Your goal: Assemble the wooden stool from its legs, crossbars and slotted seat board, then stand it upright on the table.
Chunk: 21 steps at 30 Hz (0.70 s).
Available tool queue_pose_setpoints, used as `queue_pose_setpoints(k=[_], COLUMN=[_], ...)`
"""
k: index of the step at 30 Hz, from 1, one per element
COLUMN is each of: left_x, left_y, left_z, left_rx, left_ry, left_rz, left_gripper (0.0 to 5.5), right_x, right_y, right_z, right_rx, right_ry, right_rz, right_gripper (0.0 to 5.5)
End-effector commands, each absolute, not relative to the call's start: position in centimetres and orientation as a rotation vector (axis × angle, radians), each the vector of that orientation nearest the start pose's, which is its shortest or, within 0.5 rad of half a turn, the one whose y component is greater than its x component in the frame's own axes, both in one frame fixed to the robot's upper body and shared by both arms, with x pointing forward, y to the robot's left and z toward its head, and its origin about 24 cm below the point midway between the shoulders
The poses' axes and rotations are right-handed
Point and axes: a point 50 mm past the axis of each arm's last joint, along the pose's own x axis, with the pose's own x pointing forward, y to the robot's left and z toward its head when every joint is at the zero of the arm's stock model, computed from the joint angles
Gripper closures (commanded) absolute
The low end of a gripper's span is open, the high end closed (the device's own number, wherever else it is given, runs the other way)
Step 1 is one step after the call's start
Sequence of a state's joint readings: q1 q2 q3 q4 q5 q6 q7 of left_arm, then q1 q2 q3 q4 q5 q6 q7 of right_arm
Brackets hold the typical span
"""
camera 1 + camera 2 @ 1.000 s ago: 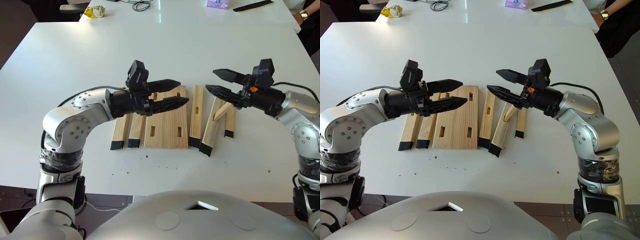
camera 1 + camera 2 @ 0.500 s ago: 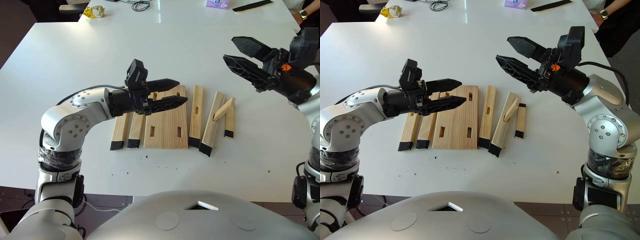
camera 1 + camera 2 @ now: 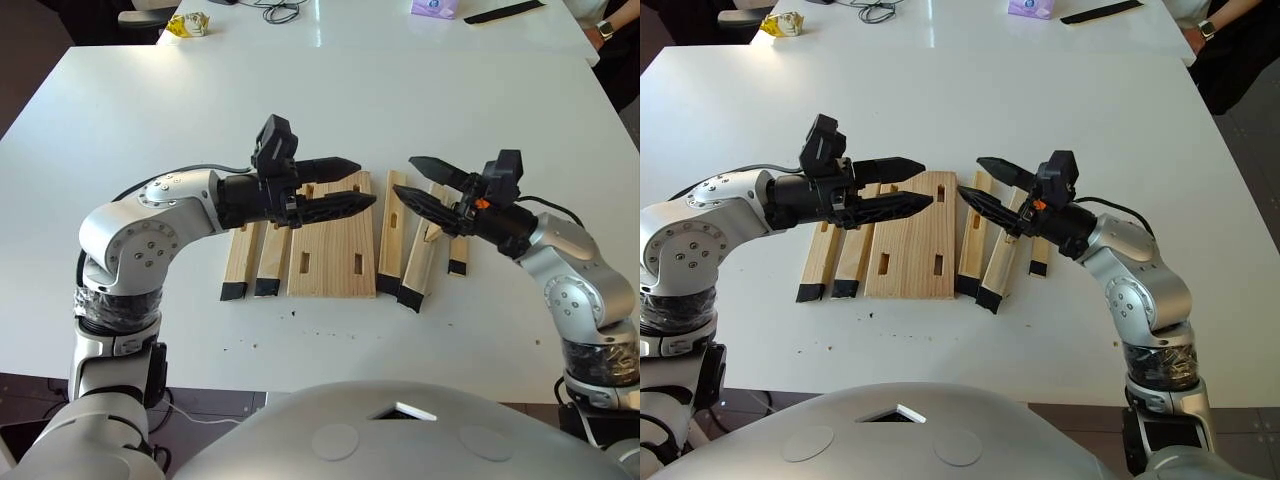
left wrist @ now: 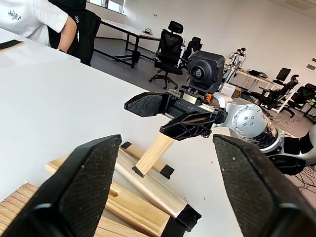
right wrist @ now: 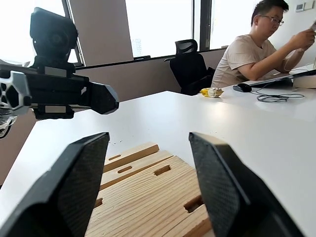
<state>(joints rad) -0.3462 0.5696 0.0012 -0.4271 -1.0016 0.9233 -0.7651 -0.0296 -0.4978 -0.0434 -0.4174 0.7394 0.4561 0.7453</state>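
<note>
From the head views we are looking at the stool lying in pieces, flat on the white table (image 3: pixel 450 90), about midway between its left and right edges and closer to the near edge. The slotted seat board (image 3: pixel 330 240) is lying in the middle of the row. Two legs (image 3: pixel 240 262) are resting against its left side, and two longer pieces (image 3: pixel 392 235) are lying just to its right. The left gripper (image 3: pixel 365 182) is hovering over the board's far end and the right gripper (image 3: pixel 405 176) over the pieces on the right, their tips facing each other. Both are partly open and gripping nothing.

The left wrist view is giving us a side-on look. A short crossbar (image 4: pixel 153 154) is leaning tilted, one end raised off the long pieces, right beneath the right gripper's lower finger (whether they are touching, we cannot tell). The right wrist view is showing us the board's slots from low down, between that gripper's spread pads (image 5: pixel 84 182).

On the surface we are also seeing dark crumbs (image 3: pixel 294 313) towards the near edge, a yellow packet (image 3: pixel 190 22) by the far left corner, and a cable (image 3: pixel 285 10) and a purple pack (image 3: pixel 437 8) along the far edge. Around the table we are seeing office chairs (image 4: pixel 168 42) and large windows (image 5: pixel 163 24).
</note>
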Motion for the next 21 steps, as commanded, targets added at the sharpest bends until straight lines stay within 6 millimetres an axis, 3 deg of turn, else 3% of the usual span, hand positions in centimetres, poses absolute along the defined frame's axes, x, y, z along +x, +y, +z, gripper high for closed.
queue_pose_setpoints(k=[1,8,14,18,21], left_x=[23.3,22.9,22.8,22.6,22.4], left_y=[13.0,12.9,13.5,13.6,13.5], left_z=[16.9,16.5,16.3,16.0,15.7], left_rx=[-0.262,-0.283,-0.278,-0.283,-0.289], left_ry=[0.211,0.197,0.197,0.199,0.197], left_rz=[-1.322,-1.285,-1.261,-1.253,-1.247], left_gripper=[2.04,2.04,2.04,2.04,2.04], right_x=[22.6,21.3,16.7,15.0,14.5], right_y=[-16.8,-17.0,-16.1,-15.2,-15.4], right_z=[16.8,20.6,21.9,19.6,15.9], right_rx=[0.177,0.191,0.505,0.518,0.443], right_ry=[-0.119,-0.197,-0.07,0.128,0.339], right_rz=[0.996,1.047,1.305,1.37,1.323], right_gripper=[2.55,2.55,2.55,2.55,2.55])
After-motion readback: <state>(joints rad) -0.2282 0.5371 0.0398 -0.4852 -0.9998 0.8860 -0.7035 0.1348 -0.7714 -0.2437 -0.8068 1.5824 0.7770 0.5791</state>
